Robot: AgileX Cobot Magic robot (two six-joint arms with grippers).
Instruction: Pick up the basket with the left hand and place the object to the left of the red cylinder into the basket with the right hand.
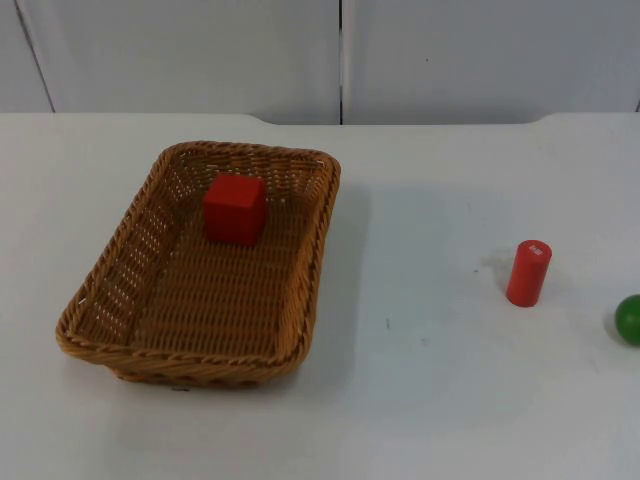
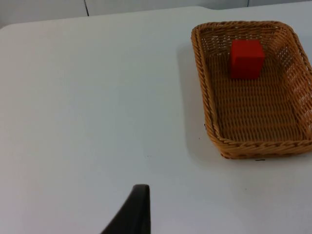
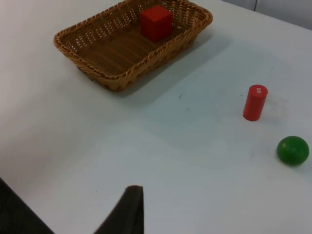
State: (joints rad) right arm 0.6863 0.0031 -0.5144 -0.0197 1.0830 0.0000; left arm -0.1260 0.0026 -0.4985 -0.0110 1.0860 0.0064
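A: Since you asked, going left to right: wicker basket (image 1: 120, 330) sits on the table (image 1: 430, 400), red cube (image 1: 235, 208) inside near its far end.

B: And further right?

A: Red cylinder (image 1: 528, 273) upright, green ball (image 1: 630, 319) just beside it. Can't tell the left gripper's state; the right gripper is open.

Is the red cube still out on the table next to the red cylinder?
No: the red cube sits inside the wicker basket, far from the red cylinder, which stands upright on the table.
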